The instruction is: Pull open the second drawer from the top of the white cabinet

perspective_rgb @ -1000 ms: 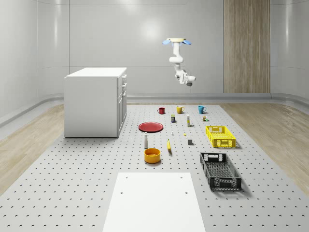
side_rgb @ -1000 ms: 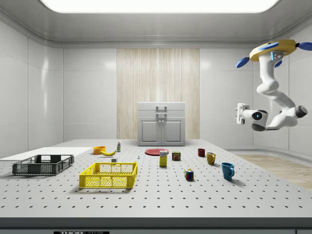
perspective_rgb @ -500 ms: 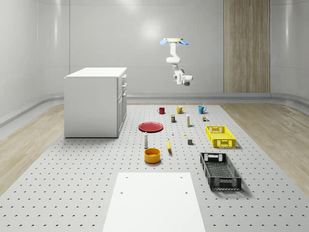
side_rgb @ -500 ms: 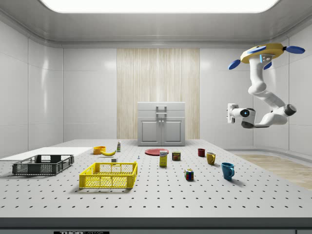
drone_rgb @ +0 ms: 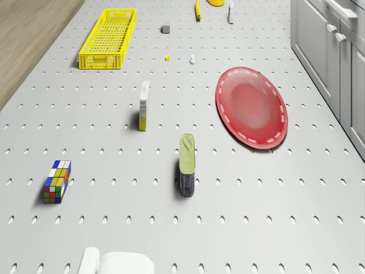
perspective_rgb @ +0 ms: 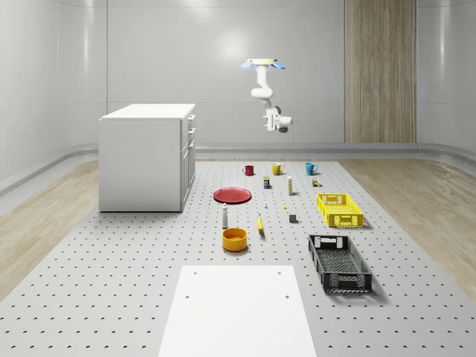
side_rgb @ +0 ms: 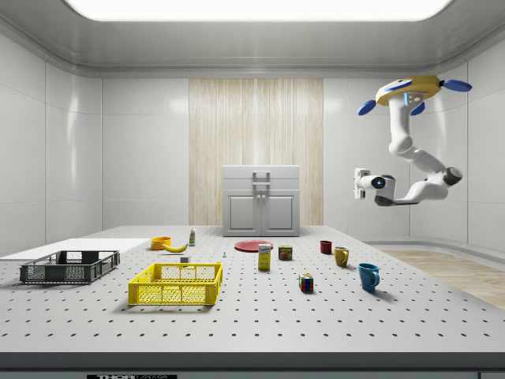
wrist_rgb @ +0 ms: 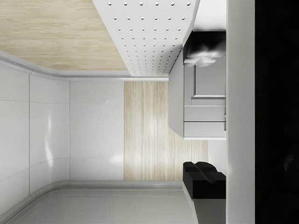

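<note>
Cabinet [perspective_rgb: 147,156] first: your white cabinet stands on the perforated table [perspective_rgb: 111,282], toward the whole-scene view's left, with its front turned to the row of small objects. In the side view you face that front squarely, with the stacked drawers above and two doors below; the second drawer from the top [side_rgb: 261,186] looks fully shut, its handle untouched. That front likely faces the open table so the arm has room to approach and pull straight back.

The drone [perspective_rgb: 261,64] hovers high in the air above the far part of the table, over the cups, well apart from the cabinet. Your arm hangs beneath it with the hand [side_rgb: 360,182] held level, pointing toward the cabinet front, which I judge to be an alignment for a horizontal pull. Whether the hand is apart or together I cannot tell.

Between you and the cabinet lie a red plate [drone_rgb: 251,108], a can [drone_rgb: 187,172] and a colour cube [drone_rgb: 57,181]; a yellow crate [perspective_rgb: 340,210] and a black crate [perspective_rgb: 339,263] sit farther out. Pale curved walls, a wood panel and wooden floor strips enclose the table
</note>
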